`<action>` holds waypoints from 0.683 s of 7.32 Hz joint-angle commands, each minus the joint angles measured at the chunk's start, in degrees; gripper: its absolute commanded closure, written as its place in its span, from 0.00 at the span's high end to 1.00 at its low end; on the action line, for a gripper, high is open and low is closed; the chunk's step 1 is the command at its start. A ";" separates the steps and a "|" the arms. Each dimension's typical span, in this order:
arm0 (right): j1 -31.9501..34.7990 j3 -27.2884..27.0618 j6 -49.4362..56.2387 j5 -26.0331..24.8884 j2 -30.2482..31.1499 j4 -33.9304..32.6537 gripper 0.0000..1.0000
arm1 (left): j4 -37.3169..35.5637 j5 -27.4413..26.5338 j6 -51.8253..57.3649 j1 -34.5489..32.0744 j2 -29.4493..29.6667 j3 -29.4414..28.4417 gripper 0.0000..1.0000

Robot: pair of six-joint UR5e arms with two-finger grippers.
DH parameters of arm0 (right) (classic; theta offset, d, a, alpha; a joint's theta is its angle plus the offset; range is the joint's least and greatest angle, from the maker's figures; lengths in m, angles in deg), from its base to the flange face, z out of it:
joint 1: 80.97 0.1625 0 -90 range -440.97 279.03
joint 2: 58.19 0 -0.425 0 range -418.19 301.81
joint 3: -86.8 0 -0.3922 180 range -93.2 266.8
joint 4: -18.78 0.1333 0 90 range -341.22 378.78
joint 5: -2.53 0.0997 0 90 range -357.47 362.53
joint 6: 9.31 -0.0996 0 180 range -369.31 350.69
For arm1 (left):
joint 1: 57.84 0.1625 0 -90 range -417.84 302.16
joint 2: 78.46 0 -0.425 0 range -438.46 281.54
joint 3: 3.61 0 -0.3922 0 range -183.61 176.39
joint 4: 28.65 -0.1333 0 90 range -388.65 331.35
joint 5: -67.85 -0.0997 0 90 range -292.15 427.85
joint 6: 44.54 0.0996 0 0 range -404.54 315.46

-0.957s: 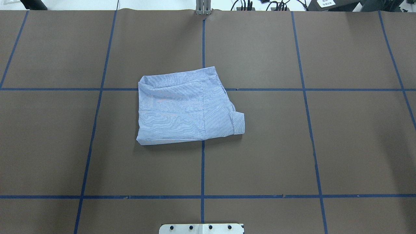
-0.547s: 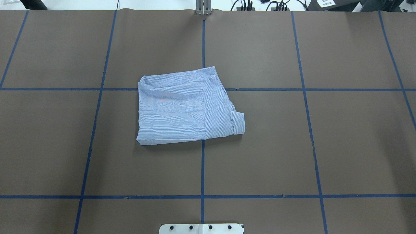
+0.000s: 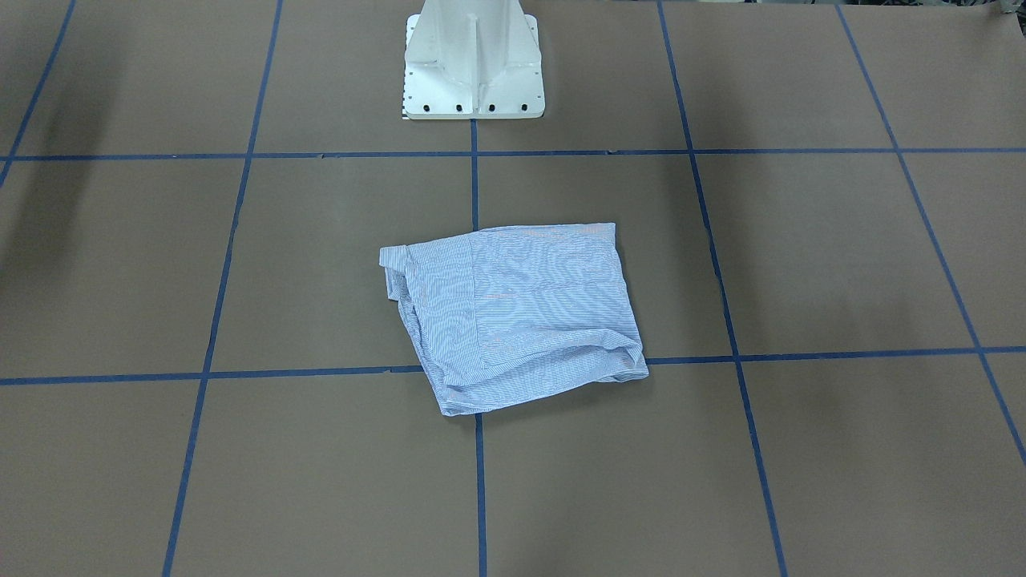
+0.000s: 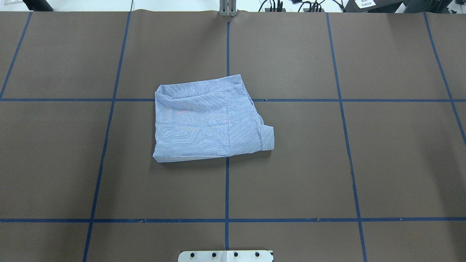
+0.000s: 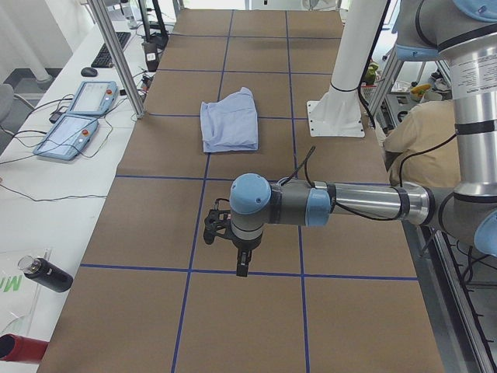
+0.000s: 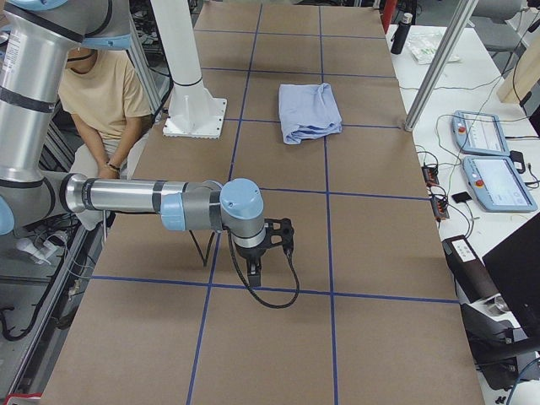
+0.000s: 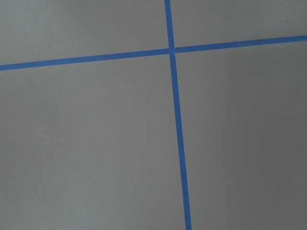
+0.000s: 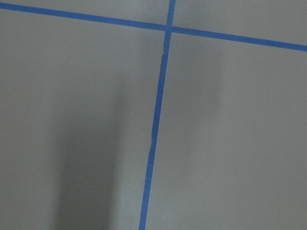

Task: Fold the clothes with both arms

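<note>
You find the folded shirt of fine light-blue and white stripes [image 4: 211, 118] lying flat near the middle of the brown paper-covered table [image 4: 364, 163]. It covers one crossing of the blue tape lines [image 4: 226, 189], in front of the white pedestal base [image 3: 473, 64]. The black left gripper [image 5: 242, 268] and the black right gripper [image 6: 254, 278] point down near opposite ends of the table, well apart from the shirt. Whether their fingers are spread or pressed together, you cannot tell. A seated person in a beige top [image 6: 97, 93] is beside the table, and two blue-grey control pendants [image 5: 78, 116] lie on a white bench.
</note>
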 commanded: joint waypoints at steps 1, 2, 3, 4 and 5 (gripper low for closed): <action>0.00 -0.04 0.00 0.05 0.12 0.00 1.00 | 0.00 0.00 0.00 0.00 0.05 -0.02 1.00; 0.00 -0.04 0.00 0.05 0.12 0.00 1.00 | 0.00 0.00 0.00 0.00 -0.04 0.07 1.00; 0.00 -0.04 0.00 0.05 0.21 0.00 1.00 | 0.00 0.00 0.00 0.00 0.05 0.25 1.00; 0.00 -0.04 0.00 0.05 0.21 0.00 1.00 | 0.00 0.00 0.00 0.00 -0.04 0.34 1.00; 0.00 -0.04 0.00 0.05 0.21 0.00 1.00 | 0.00 0.00 0.00 0.00 0.05 0.42 1.00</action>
